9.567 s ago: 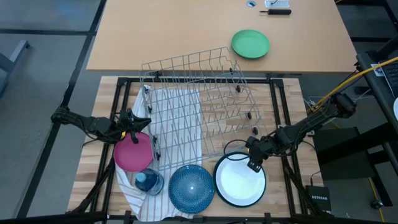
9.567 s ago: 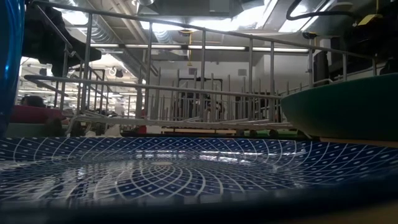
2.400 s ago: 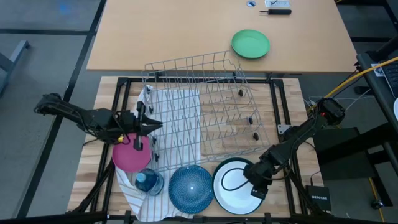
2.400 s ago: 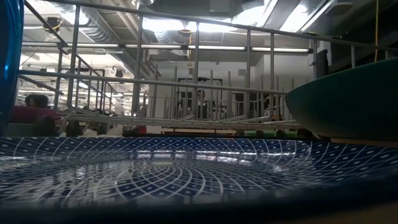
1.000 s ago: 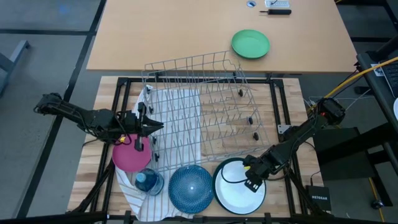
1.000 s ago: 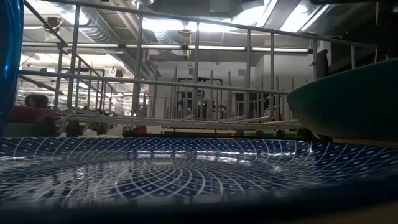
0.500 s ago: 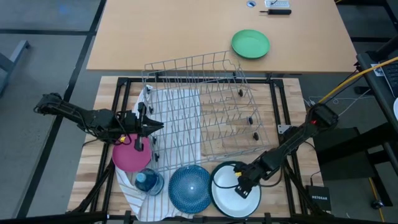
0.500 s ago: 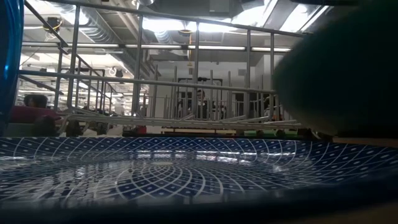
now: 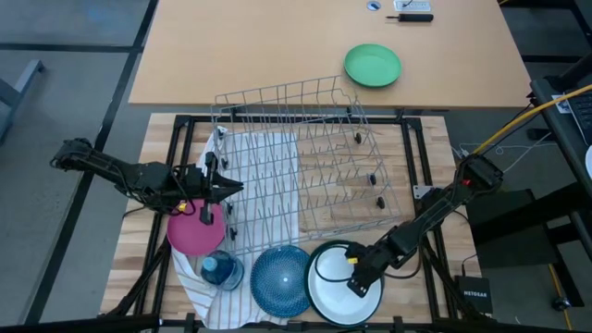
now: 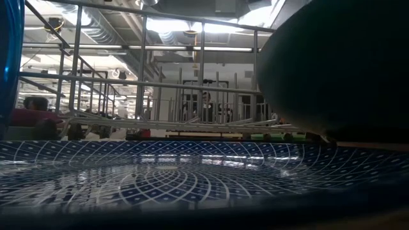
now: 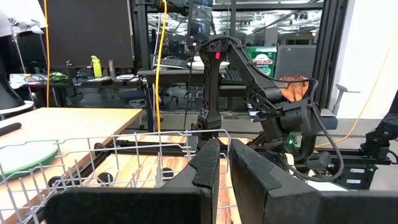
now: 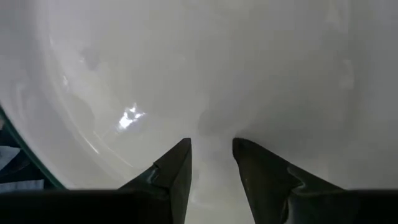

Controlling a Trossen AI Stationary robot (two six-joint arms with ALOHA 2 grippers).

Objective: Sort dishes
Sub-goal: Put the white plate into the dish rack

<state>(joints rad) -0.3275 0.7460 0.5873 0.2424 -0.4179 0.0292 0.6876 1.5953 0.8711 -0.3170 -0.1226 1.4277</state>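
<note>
The white plate (image 9: 326, 294) with a dark green back (image 10: 339, 70) lies at the near edge, right of the speckled blue plate (image 9: 280, 279). My right gripper (image 9: 356, 279) is over its middle, fingers a little apart, and the white inside fills the right wrist view (image 12: 210, 149). The magenta plate (image 9: 192, 234) lies flat on the striped cloth at the left. My left gripper (image 9: 233, 188) hovers shut and empty beside the wire rack's left side, just beyond the magenta plate; it also shows in its own wrist view (image 11: 222, 149). My right gripper has its parted fingertips (image 12: 180, 152) against the plate's white inner face (image 12: 208, 124), near the middle. The fingers come from above, slanting in from the table's right. The plate is tipped; its dark green back stands high in the low view. Which edge rests on the table is hidden.
A wire dish rack (image 9: 296, 157) fills the table's middle, partly on a striped cloth (image 9: 264, 185). A small blue see-through container (image 9: 220, 270) stands between the magenta and blue plates. A vivid green plate (image 9: 373, 66) lies on the far table.
My right gripper has gone toward the table's left and near edges. The white plate has slid with it toward the blue plate. In the low view its dark green back has risen and grown.
</note>
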